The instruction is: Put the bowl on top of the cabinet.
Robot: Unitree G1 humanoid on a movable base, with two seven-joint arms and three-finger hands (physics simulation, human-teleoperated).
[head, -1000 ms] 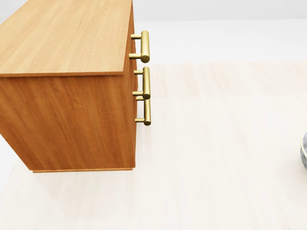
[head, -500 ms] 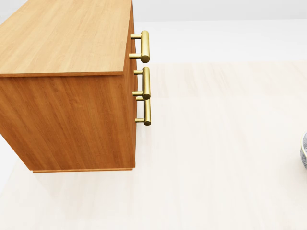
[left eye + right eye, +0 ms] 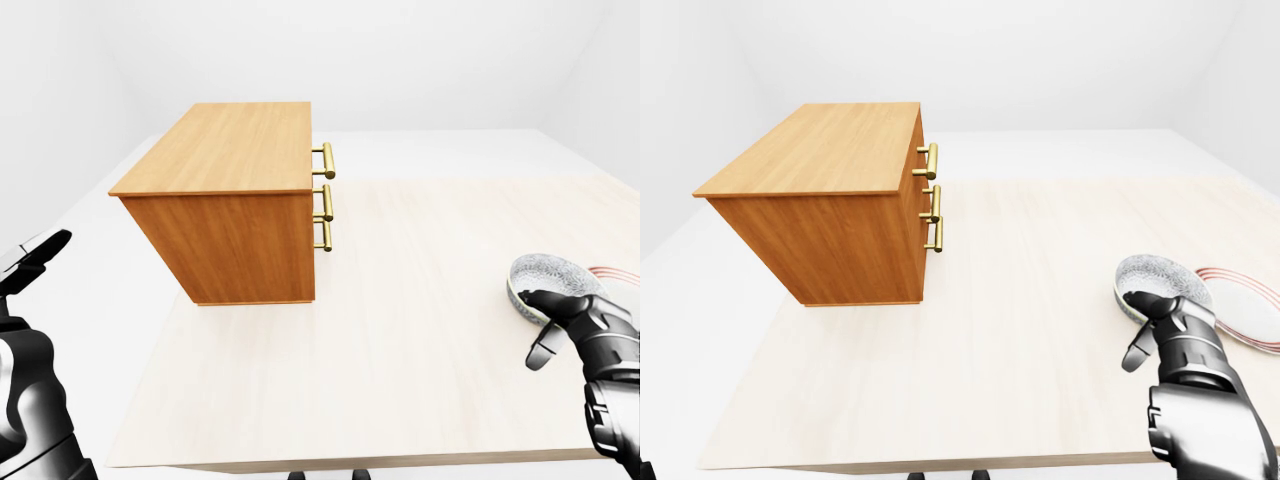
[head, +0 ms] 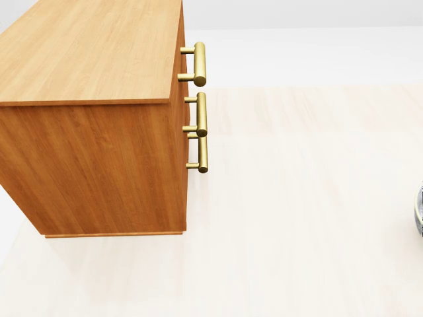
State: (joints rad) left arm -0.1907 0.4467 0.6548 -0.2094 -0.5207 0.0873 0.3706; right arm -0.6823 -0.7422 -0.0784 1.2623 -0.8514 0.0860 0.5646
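The wooden cabinet [image 3: 230, 150] stands on the left half of the table, its flat top bare and its brass handles [image 3: 325, 205] facing right. A patterned grey-white bowl [image 3: 1160, 272] rests on the table at the right; the head view shows only a sliver of it [image 4: 420, 210] at the right edge. My right hand [image 3: 1145, 328] is at the bowl's near rim, with its fingers [image 3: 1155, 300] reaching over the rim and the thumb hanging below, not closed round it. Far from both, my left hand [image 3: 30, 258] is raised at the left edge of the left-eye view with its fingers spread.
A white plate with a red rim [image 3: 1252, 305] lies just right of the bowl. The pale wooden table [image 3: 1020, 330] stretches between cabinet and bowl, and its near edge runs along the bottom of both eye views. White floor and walls surround it.
In the head view the bowl's sliver at the right edge has become narrower and darker. The cabinet and the camera have not moved.
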